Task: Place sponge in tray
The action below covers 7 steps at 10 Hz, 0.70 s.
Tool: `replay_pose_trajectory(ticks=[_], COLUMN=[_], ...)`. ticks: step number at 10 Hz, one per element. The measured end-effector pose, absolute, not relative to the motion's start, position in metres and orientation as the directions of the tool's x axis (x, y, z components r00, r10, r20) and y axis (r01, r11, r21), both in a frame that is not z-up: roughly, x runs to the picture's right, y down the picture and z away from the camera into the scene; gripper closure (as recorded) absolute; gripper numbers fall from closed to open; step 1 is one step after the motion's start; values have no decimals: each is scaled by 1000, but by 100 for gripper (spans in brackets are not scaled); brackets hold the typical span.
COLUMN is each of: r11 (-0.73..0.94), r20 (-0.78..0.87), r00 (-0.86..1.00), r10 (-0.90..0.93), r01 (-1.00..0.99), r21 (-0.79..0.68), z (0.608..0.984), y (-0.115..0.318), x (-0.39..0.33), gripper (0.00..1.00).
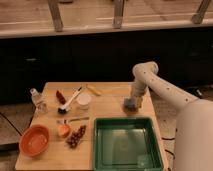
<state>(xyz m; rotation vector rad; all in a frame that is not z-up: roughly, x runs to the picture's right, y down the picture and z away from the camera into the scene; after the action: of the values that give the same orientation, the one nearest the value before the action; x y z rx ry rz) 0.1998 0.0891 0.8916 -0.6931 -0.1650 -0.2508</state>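
I have the gripper (133, 101) clamped shut on the small, soft blue-grey rectangular sponge (129, 105), just beyond the large square dark-green plastic tray's (127, 145) far rim.

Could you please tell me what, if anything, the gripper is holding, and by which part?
The gripper is shut on the sponge from above, by its upper part; the sponge is held a little above the table behind the tray.

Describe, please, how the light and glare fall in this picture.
Camera view: warm, dim light; a pale sheen on the floor of the large dark-green plastic tray; the gripper, shut on the small blue-grey sponge just beyond the tray's far rim, is evenly lit.
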Motion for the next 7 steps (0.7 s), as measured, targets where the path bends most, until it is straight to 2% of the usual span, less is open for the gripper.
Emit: replay_pose_trajectory(ticks=[7], r11=[720], r20=[238], r00=[945], r10=[-227], r01=[327], r21=[-612], z=[862], y=[95], x=[195], gripper=[97])
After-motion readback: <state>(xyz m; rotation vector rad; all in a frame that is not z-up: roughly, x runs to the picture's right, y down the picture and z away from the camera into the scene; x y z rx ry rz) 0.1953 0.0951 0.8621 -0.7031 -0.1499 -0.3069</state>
